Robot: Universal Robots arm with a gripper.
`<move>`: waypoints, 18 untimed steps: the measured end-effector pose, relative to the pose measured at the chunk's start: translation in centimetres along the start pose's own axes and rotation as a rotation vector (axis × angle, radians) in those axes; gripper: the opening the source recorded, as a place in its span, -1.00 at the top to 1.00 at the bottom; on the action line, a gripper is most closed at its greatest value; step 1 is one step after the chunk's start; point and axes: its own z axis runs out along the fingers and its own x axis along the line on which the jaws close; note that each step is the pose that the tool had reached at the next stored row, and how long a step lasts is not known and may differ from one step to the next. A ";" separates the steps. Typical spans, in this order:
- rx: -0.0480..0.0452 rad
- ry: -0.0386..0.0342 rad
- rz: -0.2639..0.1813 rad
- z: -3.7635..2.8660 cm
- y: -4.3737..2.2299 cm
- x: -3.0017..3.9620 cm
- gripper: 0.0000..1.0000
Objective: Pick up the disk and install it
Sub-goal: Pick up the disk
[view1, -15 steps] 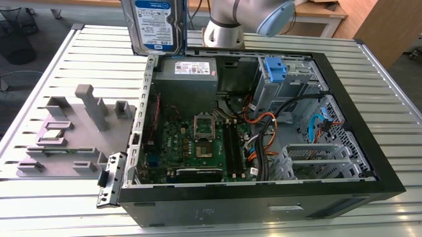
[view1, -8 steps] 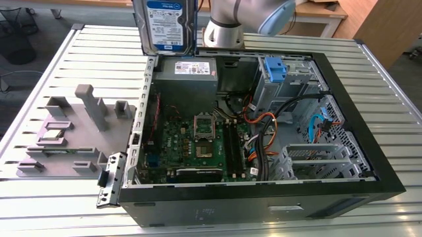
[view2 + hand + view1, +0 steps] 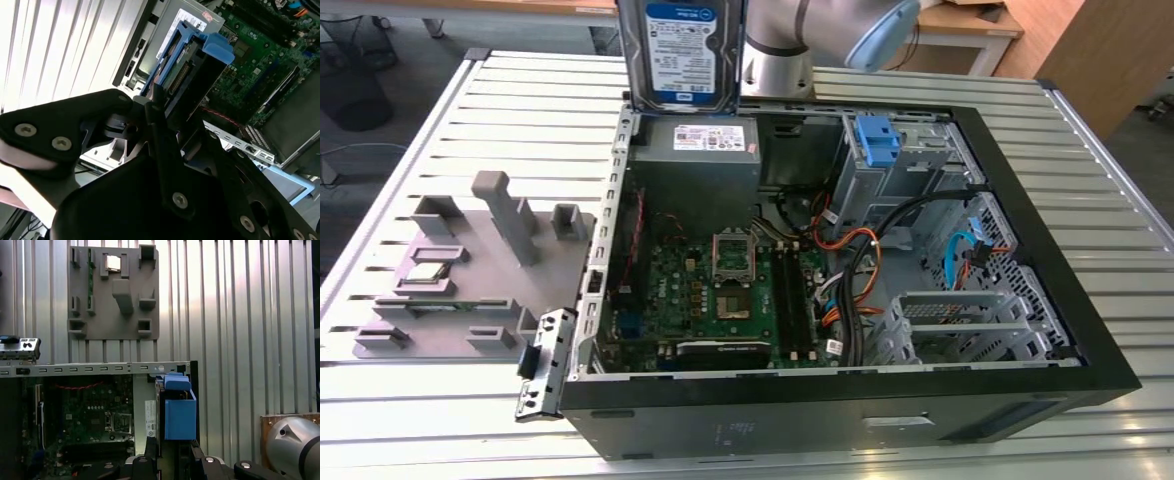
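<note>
Starting at the exterior view's left, a grey moulded plastic parts tray (image 3: 454,270) with pegs and pockets is sitting just beside the case, I'm guessing to keep loose components parked in known spots. Next over, the big black computer tower case (image 3: 854,420) is lying on its side with the panel off. That leaves the green motherboard (image 3: 734,290) and the bays facing up and reachable from above.

Over the case's far edge, the flat silver hard disk with a white-and-blue label in its blue plastic caddy (image 3: 683,50) is hanging upright in the air, clear of everything. The black-fingered tool (image 3: 172,107) is pinching it from both sides, and in both wrist views the caddy end is pointing down toward the open case. To me that looks like lining up for a bay.

Further right, a lone blue plastic bracket (image 3: 878,135) with no drive in it is sitting at the top of the metal drive cage, with orange and blue cables trailing nearby.

All of it is resting on a ribbed silver metal desk (image 3: 440,100). Room-wise, some light wooden furniture (image 3: 1101,50) is standing off the exterior view's right corner
</note>
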 end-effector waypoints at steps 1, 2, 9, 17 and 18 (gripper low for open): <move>0.0000 0.0000 0.000 0.00 -0.30 -0.01 0.30; 0.0000 0.0000 0.000 0.00 -0.61 -0.03 0.30; -0.0001 -0.0003 0.000 -0.01 -2.89 -0.12 0.30; -0.0001 -0.0011 0.000 -0.01 -5.44 -0.22 0.30; -0.0001 -0.0013 0.000 -0.01 -5.74 -0.23 0.30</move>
